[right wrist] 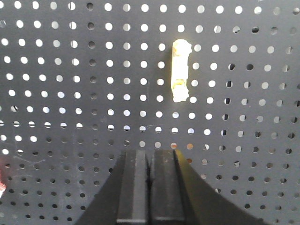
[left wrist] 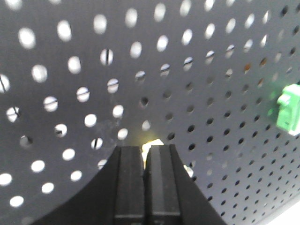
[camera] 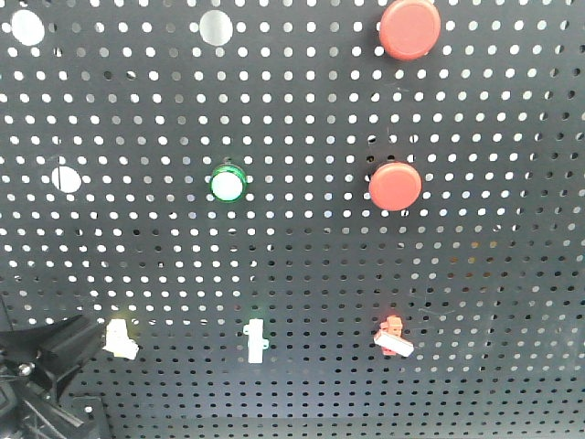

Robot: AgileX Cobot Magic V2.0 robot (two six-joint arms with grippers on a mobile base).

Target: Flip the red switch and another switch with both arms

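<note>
The red switch (camera: 393, 335) sits low on the pegboard (camera: 512, 274), at 6 o'clock from the lower big red push button (camera: 395, 186), its white lever slanting toward 4 o'clock. The other switch (camera: 119, 337), pale yellow at the base, lies well off at its 9 o'clock, with a green-based toggle (camera: 255, 341) between them. The left gripper (left wrist: 146, 151), fingers pressed together, has its tips just at 9 o'clock of the yellow switch; whether they touch, I cannot tell. The right gripper (right wrist: 150, 152), likewise pressed together, seems further back from the board, with only a sliver of red (right wrist: 2, 183) at the 8 o'clock edge of its view. It likely needs to line up on the red switch first. Each lever then wants one short, square push from a fingertip edge, so it flips rather than slips.
</note>
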